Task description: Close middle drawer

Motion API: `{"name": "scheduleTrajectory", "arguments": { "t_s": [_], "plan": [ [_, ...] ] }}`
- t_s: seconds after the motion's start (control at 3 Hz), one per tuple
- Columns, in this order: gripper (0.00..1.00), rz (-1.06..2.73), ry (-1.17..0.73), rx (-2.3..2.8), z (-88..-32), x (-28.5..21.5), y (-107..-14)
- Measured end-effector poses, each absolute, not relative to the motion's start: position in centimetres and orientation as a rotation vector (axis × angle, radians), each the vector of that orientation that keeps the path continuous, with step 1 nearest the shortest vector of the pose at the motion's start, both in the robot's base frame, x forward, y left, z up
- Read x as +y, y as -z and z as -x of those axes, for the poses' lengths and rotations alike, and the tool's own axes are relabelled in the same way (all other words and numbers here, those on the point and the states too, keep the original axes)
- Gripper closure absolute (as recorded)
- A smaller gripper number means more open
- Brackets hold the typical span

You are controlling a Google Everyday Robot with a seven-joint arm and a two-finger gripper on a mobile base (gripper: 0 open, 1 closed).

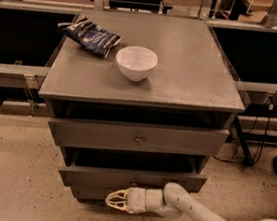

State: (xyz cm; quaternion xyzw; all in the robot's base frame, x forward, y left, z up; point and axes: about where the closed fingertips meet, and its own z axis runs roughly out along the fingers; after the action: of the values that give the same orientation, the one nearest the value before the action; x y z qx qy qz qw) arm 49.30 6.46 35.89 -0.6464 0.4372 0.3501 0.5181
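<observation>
Low on the front of a grey cabinet (pixel 193 74), the middle drawer (pixel 120 177) stands pulled out toward the camera. Its low grey front panel juts forward and a dark gap shows above it. Just over it sits the top drawer (pixel 100 134), with a taller front and a brass knob (pixel 138 139) at its centre; it is also out a little from the cabinet frame. Beneath the middle drawer, a narrower, darker drawer front (pixel 88 193) is set further back.

The gripper (pixel 110 198) hangs just below the lower edge of the middle drawer's front panel, near its centre, in front of the darker front. It points left, and its pale fingers (pixel 118 194) curve together at the tips, pressed shut with nothing between them. Whether it touches the drawer cannot be told. Its white arm (pixel 201 218) runs off to the lower right corner.

On the cabinet top, a white bowl (pixel 136 62) stands upright near the left centre. A dark blue snack bag (pixel 91 35) lies just behind it toward the back left corner. Speckled beige floor (pixel 9 177) surrounds the cabinet.
</observation>
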Motion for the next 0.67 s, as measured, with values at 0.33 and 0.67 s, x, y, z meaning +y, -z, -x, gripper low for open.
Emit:
{"name": "scheduleTrajectory", "arguments": {
  "t_s": [0.33,0.67],
  "plan": [
    [1.0,1.548,-0.824,1.052,-50.52,6.19,-36.18],
    [1.0,1.547,-0.818,1.052,-50.84,6.1,-36.26]
  ]
}}
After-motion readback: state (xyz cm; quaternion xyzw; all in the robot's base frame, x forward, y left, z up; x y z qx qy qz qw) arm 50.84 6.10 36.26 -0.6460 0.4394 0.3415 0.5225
